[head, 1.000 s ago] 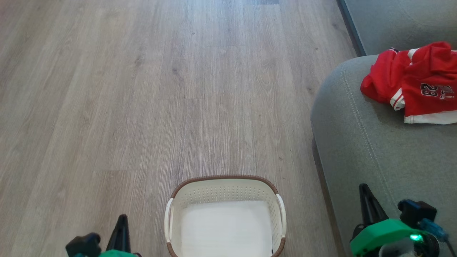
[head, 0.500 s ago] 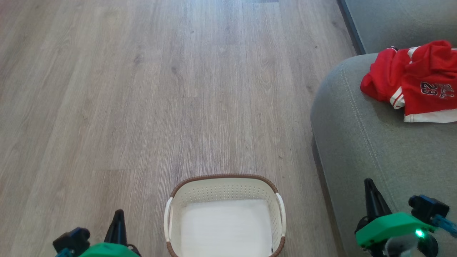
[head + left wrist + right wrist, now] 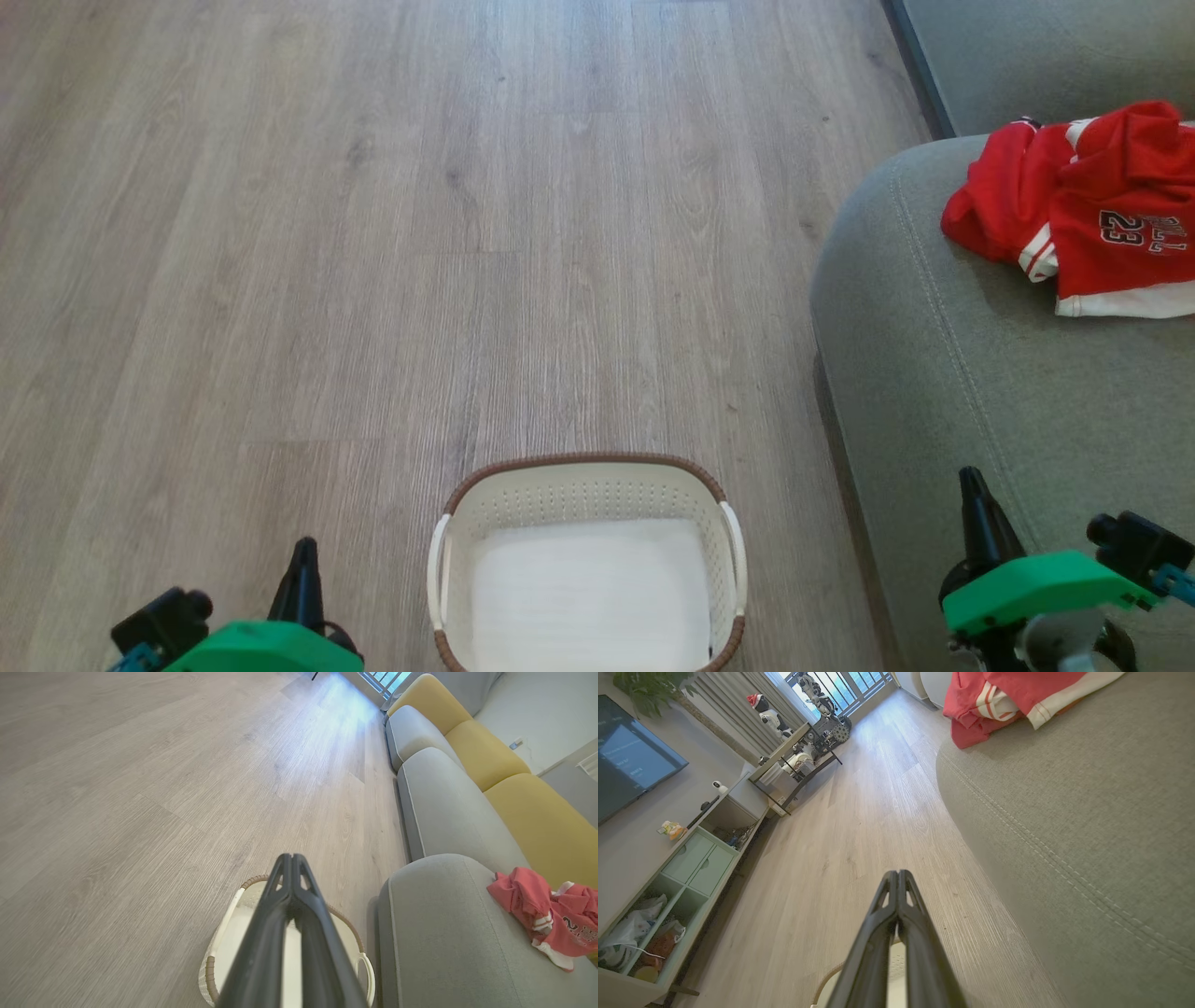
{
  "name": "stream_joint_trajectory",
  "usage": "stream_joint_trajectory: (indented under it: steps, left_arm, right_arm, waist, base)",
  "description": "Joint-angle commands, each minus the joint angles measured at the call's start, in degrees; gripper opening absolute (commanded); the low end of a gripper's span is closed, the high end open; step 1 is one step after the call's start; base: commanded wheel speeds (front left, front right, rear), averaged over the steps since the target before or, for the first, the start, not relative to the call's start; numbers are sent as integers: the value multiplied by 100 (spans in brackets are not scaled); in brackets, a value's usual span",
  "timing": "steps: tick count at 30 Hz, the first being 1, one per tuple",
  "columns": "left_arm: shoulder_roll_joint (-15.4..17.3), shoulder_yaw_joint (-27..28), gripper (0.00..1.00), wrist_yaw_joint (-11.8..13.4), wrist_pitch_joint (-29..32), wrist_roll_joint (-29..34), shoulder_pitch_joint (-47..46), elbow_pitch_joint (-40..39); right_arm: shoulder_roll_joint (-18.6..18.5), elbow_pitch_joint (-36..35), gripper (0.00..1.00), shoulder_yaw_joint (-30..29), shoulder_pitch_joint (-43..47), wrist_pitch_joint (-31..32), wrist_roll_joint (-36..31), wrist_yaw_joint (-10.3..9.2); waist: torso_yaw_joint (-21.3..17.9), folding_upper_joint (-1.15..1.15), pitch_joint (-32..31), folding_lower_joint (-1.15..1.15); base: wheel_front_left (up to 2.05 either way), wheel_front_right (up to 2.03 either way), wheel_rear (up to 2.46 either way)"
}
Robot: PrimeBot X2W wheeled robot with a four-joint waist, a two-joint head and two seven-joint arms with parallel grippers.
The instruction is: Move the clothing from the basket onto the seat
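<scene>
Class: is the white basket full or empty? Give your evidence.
Empty: the basket has a bare white floor where visible; the red clothing lies on the grey seat.

I assess this as the living room of a home. Left of my right fingers (image 3: 878,942) there is a wall television (image 3: 630,760) above a low cabinet (image 3: 691,858) with pale green drawers and open shelves of household clutter. Curtains (image 3: 724,714) and a leafy plant (image 3: 649,683) are further along that wall. Right of my left fingers (image 3: 271,933) runs a long sofa (image 3: 444,807) with grey seats and yellow back cushions. The wood-plank floor (image 3: 373,280) runs throughout.
</scene>
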Motion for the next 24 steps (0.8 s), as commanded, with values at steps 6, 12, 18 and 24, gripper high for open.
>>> stream_joint_trajectory:
  steps: [6, 12, 18, 24]
  left_arm:
    - [3, 244, 0, -132, 130, -472, -396, -204]
    - [-7, 326, 0, -201, 229, -838, -461, -209]
    - [-17, 408, 0, -271, 328, -1206, -526, -215]
    - [-25, 477, 0, -329, 411, -1513, -581, -220]
  right_arm:
    - [-5, -258, 0, -17, -361, 119, 512, -1]
    - [-5, -290, 0, -41, -386, 218, 902, -1]
    - [-4, -322, 0, -64, -411, 318, 1293, -1]
    - [-4, -349, 0, -84, -432, 401, 1620, -1]
  waist:
    - [-7, 0, 14, 0]
    - [-13, 0, 27, 0]
    - [-19, 0, 40, 0]
    - [-24, 0, 51, 0]
  base:
    - [0, 0, 0]
    - [0, 0, 0]
    - [0, 0, 0]
    - [0, 0, 0]
